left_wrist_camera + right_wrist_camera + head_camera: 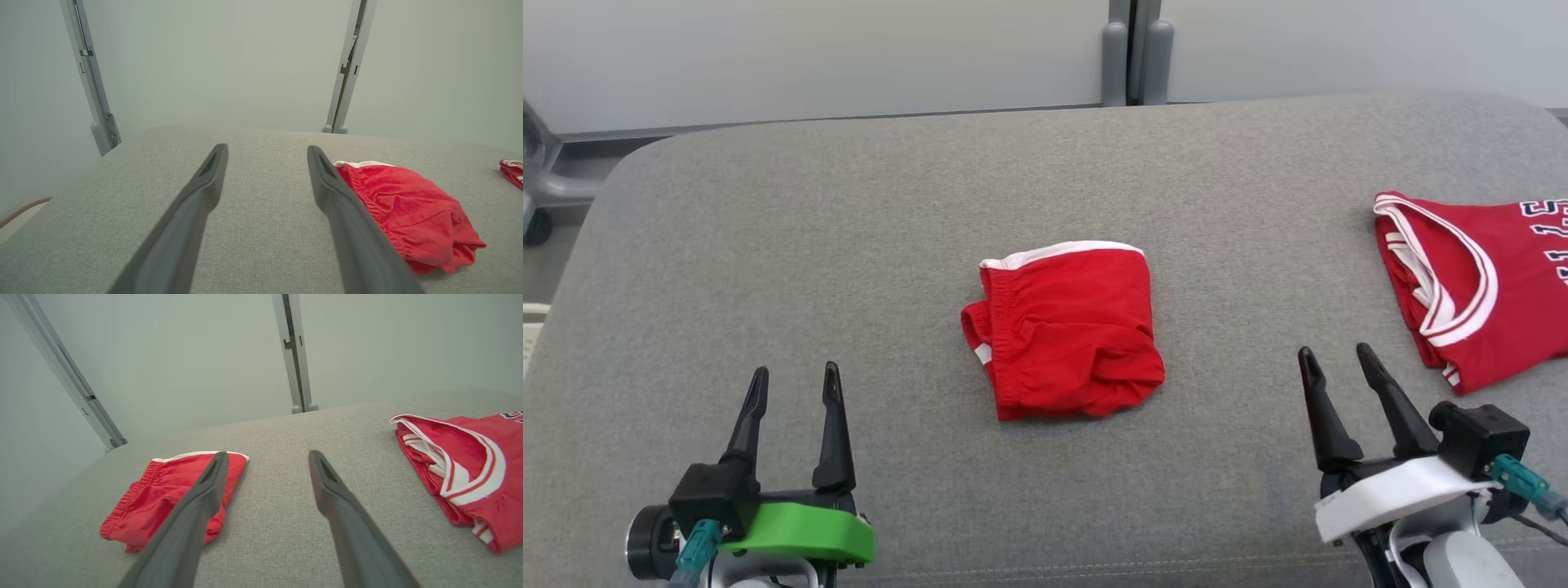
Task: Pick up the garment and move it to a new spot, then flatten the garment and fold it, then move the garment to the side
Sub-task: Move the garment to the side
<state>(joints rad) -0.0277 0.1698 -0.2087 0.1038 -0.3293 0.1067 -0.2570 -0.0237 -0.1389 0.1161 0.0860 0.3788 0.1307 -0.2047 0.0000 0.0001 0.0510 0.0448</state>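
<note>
The garment [1067,328], a pair of red shorts with white trim, lies folded into a compact bundle in the middle of the grey padded surface [849,245]. It also shows in the left wrist view as the garment [412,212] to the right of my fingers, and in the right wrist view as the garment [163,494] partly behind my left finger. My left gripper [796,377] hovers open at the lower left, well clear of the shorts. At the lower right my right gripper [1335,355] is open too, nothing between its fingers.
A red jersey [1470,286] with white and red trim lies folded at the right edge of the surface, close to my right gripper. It also appears as the jersey [470,469]. A pale wall with grey posts [1131,53] stands behind the surface.
</note>
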